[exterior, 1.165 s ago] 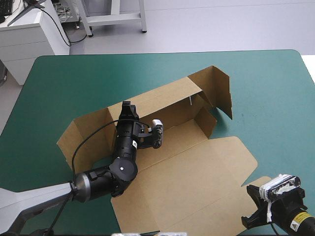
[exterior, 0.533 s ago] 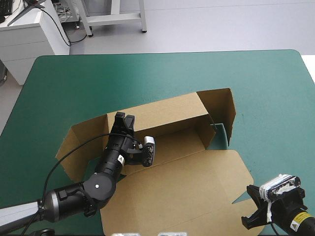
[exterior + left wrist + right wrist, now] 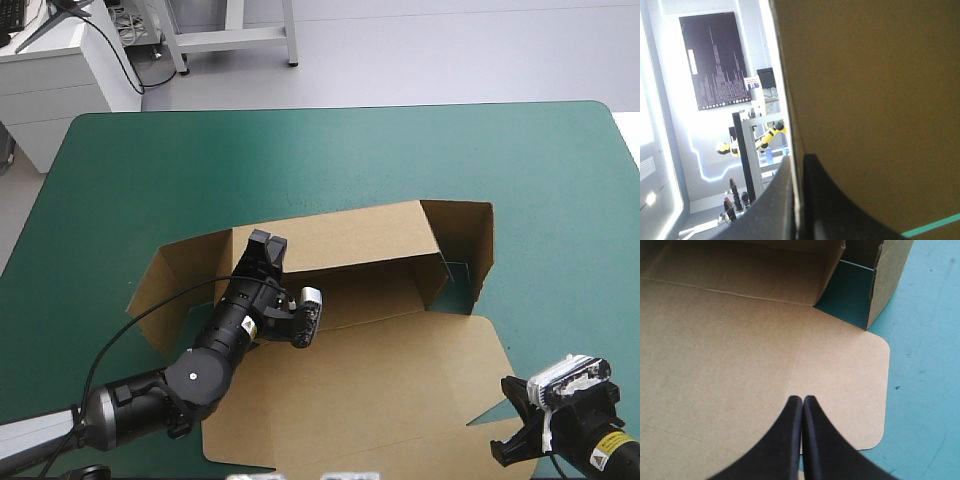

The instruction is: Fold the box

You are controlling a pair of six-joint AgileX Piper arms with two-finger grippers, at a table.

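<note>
The left gripper [image 3: 266, 248] is clamped on the top edge of the raised back wall [image 3: 345, 235] of the brown cut-board box [image 3: 375, 295]. The box sits mid-table on the teal-green cover [image 3: 180, 170], its lid [image 3: 380, 385] lying flat. The right gripper [image 3: 802, 400], fingers pressed together and holding nothing, hangs by the lid's near right corner. Bare cover lies beyond the box and to its right.

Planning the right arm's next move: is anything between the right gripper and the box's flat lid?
Nothing visible. The right gripper, shut, points at the bare flat lid of the box; only teal-green cover lies beside the lid's corner.
</note>
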